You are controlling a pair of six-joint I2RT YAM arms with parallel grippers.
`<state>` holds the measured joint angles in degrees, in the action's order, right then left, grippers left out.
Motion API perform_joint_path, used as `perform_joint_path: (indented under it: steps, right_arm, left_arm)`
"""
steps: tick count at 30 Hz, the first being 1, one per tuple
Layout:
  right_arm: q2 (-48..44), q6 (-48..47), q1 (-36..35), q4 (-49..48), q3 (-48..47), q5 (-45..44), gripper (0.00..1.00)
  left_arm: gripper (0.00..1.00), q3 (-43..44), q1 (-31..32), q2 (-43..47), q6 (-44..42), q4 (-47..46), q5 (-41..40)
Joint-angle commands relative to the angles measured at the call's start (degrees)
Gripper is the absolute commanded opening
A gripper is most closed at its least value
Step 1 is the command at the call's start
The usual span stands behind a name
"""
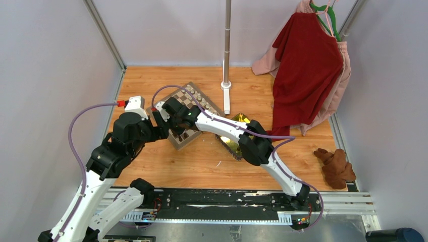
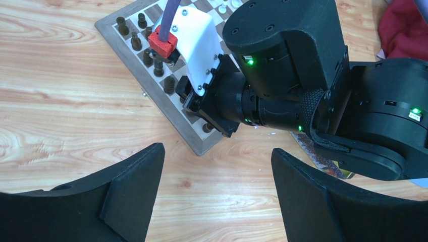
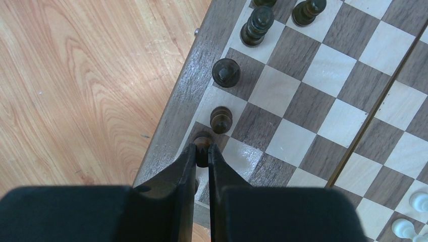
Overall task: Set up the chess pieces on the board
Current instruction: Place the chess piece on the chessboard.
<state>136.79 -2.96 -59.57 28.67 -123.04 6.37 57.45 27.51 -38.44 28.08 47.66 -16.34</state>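
A wooden tabletop (image 1: pixel 202 166) sits inside pale grey walls, with the two arms reaching in from its near edge.

On the left, the left gripper (image 2: pixel 217 156) hovers over bare wood just off the board's near corner. Its jaws are spread wide and hold nothing. It seems parked there to leave the other arm room.

In the middle lies the checkered board (image 3: pixel 323 108), turned at an angle to the table edge. The right gripper (image 3: pixel 202 154) reaches across to the board's left rim, its jaws pressed together on the round head of a dark piece (image 3: pixel 203 141). That piece is upright over a dark square in the outermost row, just beside the rim. I cannot tell whether its base touches the square. Gripping it from above by the head keeps it vertical, which suits setting it down squarely.

Other dark pieces (image 3: pixel 221 119) stand along the same edge, one per square, so this side is probably being filled. A few white pieces (image 3: pixel 419 200) stand at the opposite side.

Further right, a yellow tray (image 1: pixel 242 119) shows partly from under the right arm. Beyond it are a pole (image 1: pixel 227 45), a hanging red garment (image 1: pixel 308 65) and a brown plush toy (image 1: pixel 337 166).
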Motion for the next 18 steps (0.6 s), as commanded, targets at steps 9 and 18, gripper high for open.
perform_joint_path:
  steps: [9, 18]
  right_arm:
    - [0.72, -1.09, 0.48, 2.1, -0.69, -1.59, 0.15]
    - [0.11, -0.98, 0.44, 2.36, 0.07, -1.07, 0.31]
  left_arm:
    - [0.83, -0.74, 0.35, 0.25, -1.31, -1.18, -0.63]
    - [0.85, -0.59, 0.35, 0.11, -1.2, -1.16, -0.75]
